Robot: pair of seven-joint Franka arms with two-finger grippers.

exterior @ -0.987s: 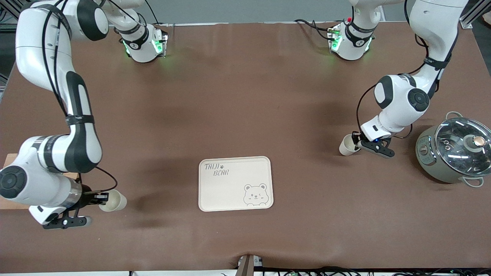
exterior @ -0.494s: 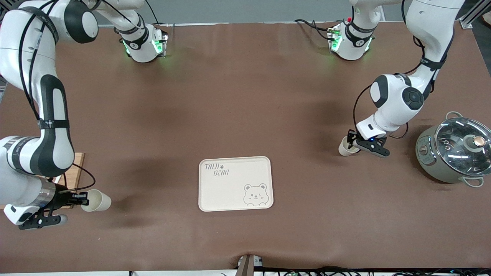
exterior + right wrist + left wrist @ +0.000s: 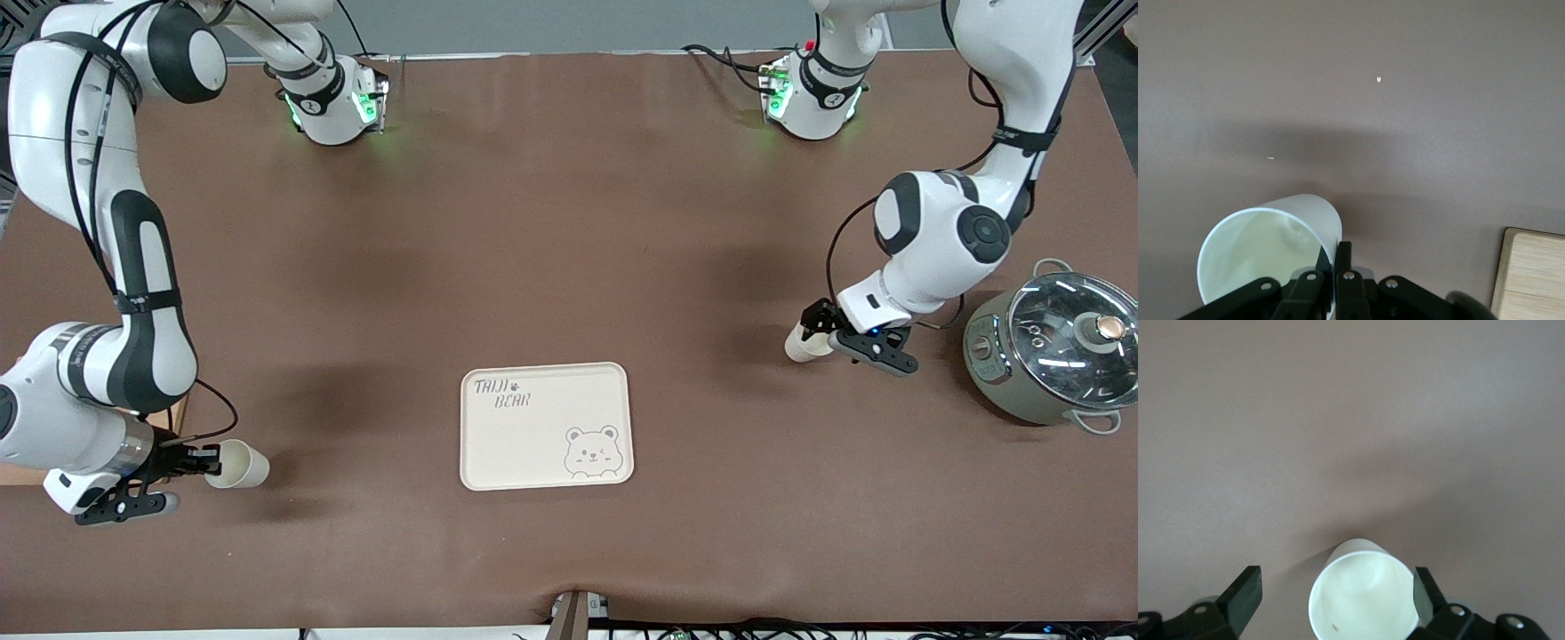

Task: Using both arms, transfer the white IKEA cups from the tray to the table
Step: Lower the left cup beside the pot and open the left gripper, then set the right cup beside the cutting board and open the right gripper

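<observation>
One white cup is held tilted, low over the table near the right arm's end. My right gripper is shut on its rim; in the right wrist view the gripper has one finger inside and one outside the cup. The other white cup is at the table near the left arm's end. My left gripper is over it. In the left wrist view that gripper is open around the cup, with one finger at its rim and the other apart.
The cream bear tray lies mid-table, nearer the front camera. A pot with a glass lid stands at the left arm's end, beside the left gripper. A wooden board lies under the right arm.
The right gripper carried its cup toward the right arm's end of the table, then came back a little toward the tray. The left gripper and its cup shifted only slightly.
</observation>
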